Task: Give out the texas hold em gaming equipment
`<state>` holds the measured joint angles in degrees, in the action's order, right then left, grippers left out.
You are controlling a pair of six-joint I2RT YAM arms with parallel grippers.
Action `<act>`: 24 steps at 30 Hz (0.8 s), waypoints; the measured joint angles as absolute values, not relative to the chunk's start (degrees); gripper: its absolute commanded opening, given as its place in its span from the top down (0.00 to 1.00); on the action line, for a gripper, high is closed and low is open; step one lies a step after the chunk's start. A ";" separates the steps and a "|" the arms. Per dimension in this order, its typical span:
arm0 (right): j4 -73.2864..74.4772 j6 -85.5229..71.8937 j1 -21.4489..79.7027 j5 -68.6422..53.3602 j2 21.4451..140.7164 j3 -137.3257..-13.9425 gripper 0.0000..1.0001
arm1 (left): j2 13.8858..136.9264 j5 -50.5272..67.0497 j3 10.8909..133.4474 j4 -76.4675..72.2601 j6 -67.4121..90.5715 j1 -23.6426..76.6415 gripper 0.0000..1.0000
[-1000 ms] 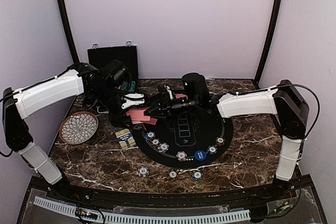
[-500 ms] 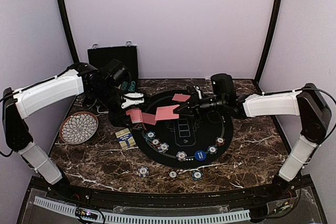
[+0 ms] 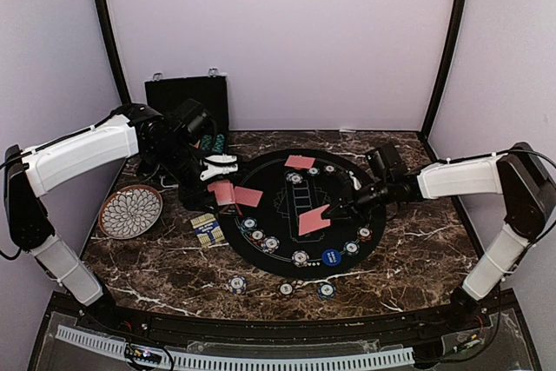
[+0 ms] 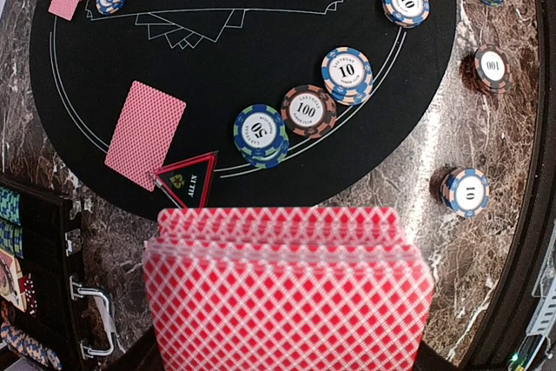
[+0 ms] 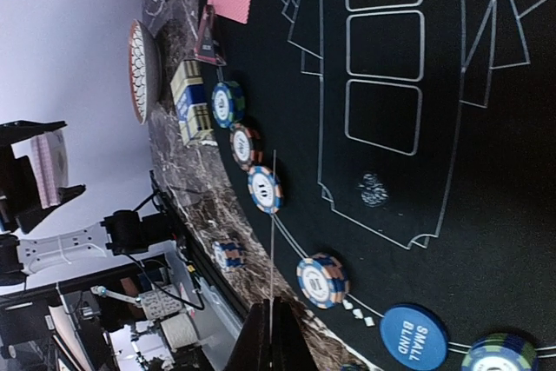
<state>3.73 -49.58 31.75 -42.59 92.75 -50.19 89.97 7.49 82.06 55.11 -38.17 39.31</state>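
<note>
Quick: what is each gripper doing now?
Left gripper: shut on stack of red-backed playing cards.
Right gripper: shut on single red-backed playing card.

In my left gripper the deck looks like smooth, faintly glossy coated card, just past it the mat is matt black cloth, the chips on it smooth plastic, the table around it polished dark marble.
</note>
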 measured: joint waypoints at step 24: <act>23.73 -32.08 30.20 -29.21 98.19 -56.71 0.86 | 90.00 7.94 82.37 56.36 -38.17 39.31 0.91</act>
